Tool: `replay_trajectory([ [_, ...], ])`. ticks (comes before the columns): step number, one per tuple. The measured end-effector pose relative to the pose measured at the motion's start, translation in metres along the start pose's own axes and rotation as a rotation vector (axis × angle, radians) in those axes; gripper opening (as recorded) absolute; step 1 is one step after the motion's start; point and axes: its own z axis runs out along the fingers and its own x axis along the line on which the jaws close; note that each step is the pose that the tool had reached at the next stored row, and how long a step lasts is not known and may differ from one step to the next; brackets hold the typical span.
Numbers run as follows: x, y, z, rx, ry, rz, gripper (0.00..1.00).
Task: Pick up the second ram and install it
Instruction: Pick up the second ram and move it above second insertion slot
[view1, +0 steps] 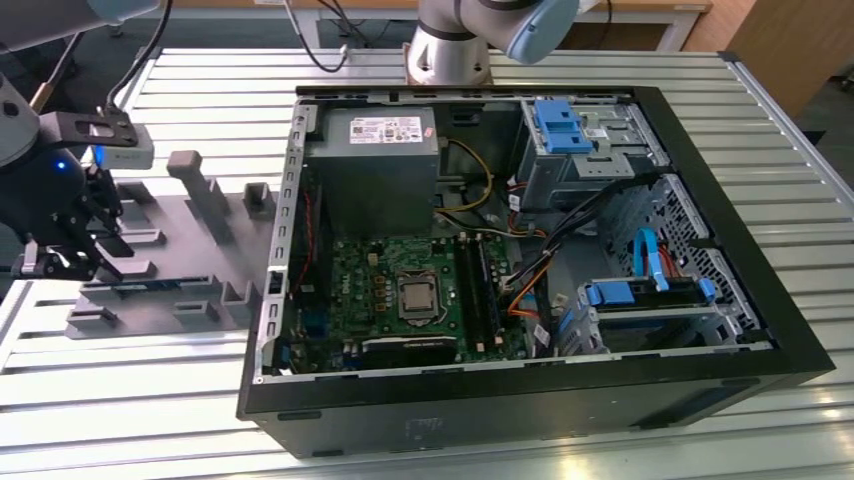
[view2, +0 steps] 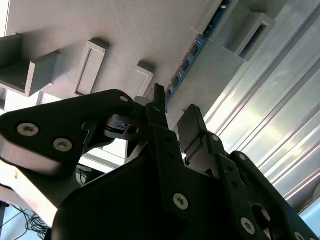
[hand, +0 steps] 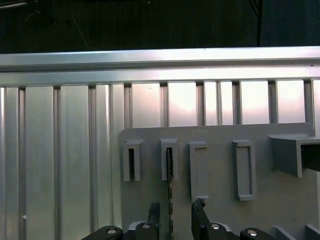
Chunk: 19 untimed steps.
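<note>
My gripper (hand: 176, 206) is open astride the second ram (hand: 170, 192) in the gray holder (hand: 280, 200); I'd centre it and clamp squarely.

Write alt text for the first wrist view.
The open gripper sits over the ram, a finger to each side. The ram is a thin board standing on edge in a grey holder with a row of rectangular slots. The holder lies on a ribbed metal table.

Desk (view1: 747, 150): ribbed bare metal, brushed, shiny. Holder block (view1: 160, 215): grey plastic, matt, finely grained. Tool (view2: 175, 107): black, matt, bright metal screws. Computer case (view1: 534, 400): black matt shell, bare grey sheet metal inside. Drive-bay clips (view1: 558, 125): glossy blue plastic. Motherboard (view1: 400, 290): green, matt.
</note>
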Motion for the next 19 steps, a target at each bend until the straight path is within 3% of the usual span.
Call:
replay_trajectory([
  [13,0.0000,0.0000,0.0005,0.0002,-0.0001,0.000,0.38],
  [19,0.0001,0.0001,0.0090,0.0002,0.0000,0.000,0.38],
])
